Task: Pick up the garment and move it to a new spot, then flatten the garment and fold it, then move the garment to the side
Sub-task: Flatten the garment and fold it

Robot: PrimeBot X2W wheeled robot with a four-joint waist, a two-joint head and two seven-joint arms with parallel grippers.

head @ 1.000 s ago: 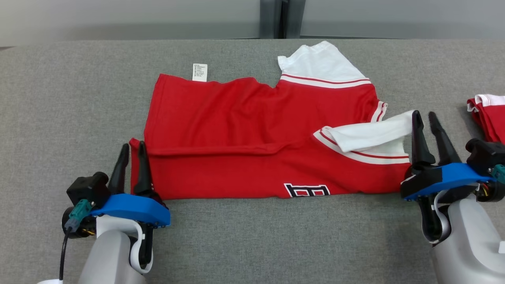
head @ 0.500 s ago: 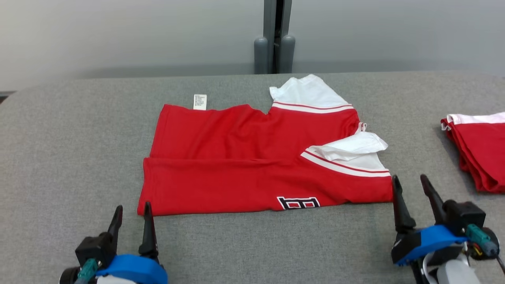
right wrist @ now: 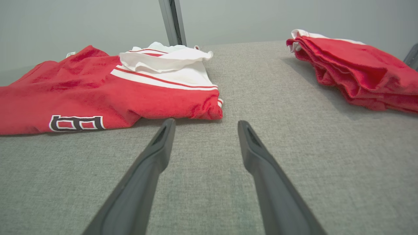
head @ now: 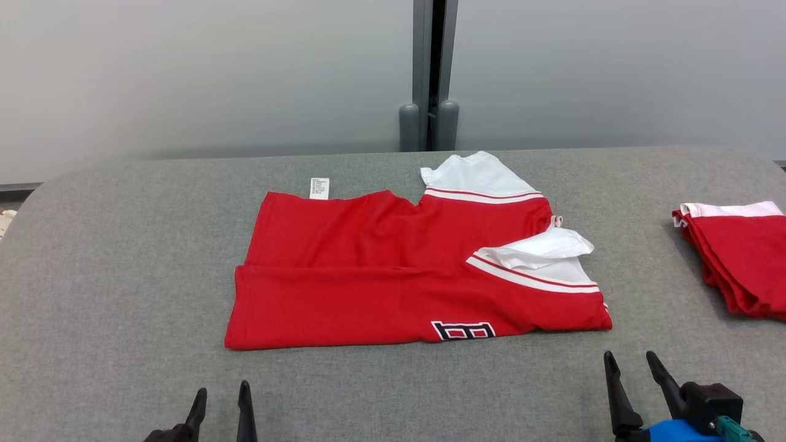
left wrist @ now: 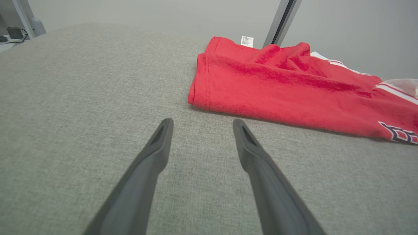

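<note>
Fabric, grey and coarse-woven, covers the table (head: 110,276), whose far edge meets a plain pale wall (head: 184,73). In the head view a dark post (head: 435,61) rises at 12 o'clock. The shirt (head: 381,288), red, lies at the middle of the table with its near long edge folded over onto the body. A white label (head: 319,188) pokes out from its far edge toward 11 o'clock, and a dark logo (head: 462,330) sits on the near edge. The white far sleeve (head: 476,175) lies flat at the shirt's 1 o'clock, and the white near sleeve (head: 540,245) is rumpled on the fold at its 3 o'clock. A pile (head: 737,258) of folded red-and-white cloth sits well apart at 3 o'clock. The left gripper (head: 223,390) is at 7 o'clock, its fingers spread wide and holding nothing, the tips near the shirt's near left corner but apart from it. The right gripper (head: 629,356) is at 5 o'clock, likewise spread and empty, its tips just short of the near right corner.
</note>
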